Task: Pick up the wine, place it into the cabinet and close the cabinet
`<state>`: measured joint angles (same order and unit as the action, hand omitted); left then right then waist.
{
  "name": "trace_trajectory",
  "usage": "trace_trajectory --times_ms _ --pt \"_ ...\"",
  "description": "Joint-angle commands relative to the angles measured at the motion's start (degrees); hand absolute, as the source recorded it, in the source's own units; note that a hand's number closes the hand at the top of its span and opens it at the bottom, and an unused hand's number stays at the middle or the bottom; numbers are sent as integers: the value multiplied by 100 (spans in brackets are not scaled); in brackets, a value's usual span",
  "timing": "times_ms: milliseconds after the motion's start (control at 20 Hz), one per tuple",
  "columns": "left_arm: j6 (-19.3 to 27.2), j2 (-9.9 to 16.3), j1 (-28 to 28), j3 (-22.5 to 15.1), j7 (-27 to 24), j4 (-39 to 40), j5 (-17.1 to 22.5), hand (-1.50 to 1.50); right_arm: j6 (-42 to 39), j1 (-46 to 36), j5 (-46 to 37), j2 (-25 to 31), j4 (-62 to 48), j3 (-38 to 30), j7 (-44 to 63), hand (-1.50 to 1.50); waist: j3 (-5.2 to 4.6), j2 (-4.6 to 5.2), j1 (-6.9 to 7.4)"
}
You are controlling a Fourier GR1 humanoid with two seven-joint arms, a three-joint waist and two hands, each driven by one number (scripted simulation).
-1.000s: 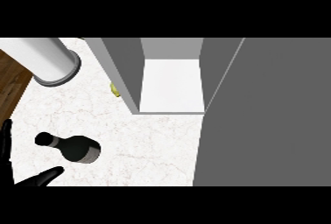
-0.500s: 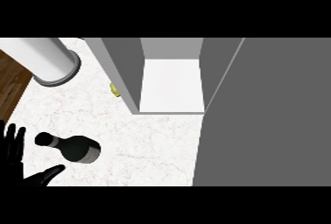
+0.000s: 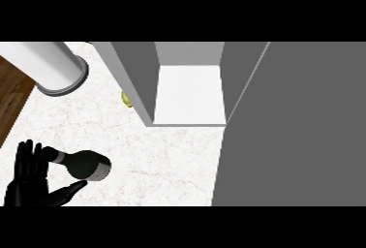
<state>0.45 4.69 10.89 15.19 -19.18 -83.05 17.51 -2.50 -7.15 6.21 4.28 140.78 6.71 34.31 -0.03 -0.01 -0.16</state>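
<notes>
The wine bottle (image 3: 84, 163) is black and stands upright on the white marble counter (image 3: 164, 160), low at the left, with its neck to the left as seen from above. My left hand (image 3: 30, 188) comes in from the lower left corner, open. Its straight fingers (image 3: 28, 157) rise beside the bottle's neck and its thumb (image 3: 70, 189) spreads out just below the bottle's body. Whether the hand touches the bottle I cannot tell. The cabinet (image 3: 136, 82) stands open at the top centre with a bare white shelf (image 3: 190, 94). My right hand does not show.
The cabinet's grey open door (image 3: 300, 126) fills the right side. A white cylinder (image 3: 53, 68) stands at the upper left, at the counter's edge beside wooden floor (image 3: 10, 101). A small yellow object (image 3: 127, 99) peeks out by the cabinet's left wall.
My left hand has risen further into view from the lower left, and its fingers now stand level with the bottle's neck. The bottle and the cabinet have not moved.
</notes>
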Motion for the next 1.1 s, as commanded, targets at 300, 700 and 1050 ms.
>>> trace_trajectory --times_ms 300,700,1050 --pt "-670 24 -400 158 -1222 1939 -55 -150 -91 391 148 -103 565 125 -25 -150 1 -2 -4" --pt "-1079 243 -1224 390 -2127 3771 -9 -150 -110 144 -11 -167 235 181 -61 -150 0 2 2" --pt "-1620 192 -1821 527 -2657 4895 210 -150 -315 48 812 139 265 -704 80 -150 1 8 -19"
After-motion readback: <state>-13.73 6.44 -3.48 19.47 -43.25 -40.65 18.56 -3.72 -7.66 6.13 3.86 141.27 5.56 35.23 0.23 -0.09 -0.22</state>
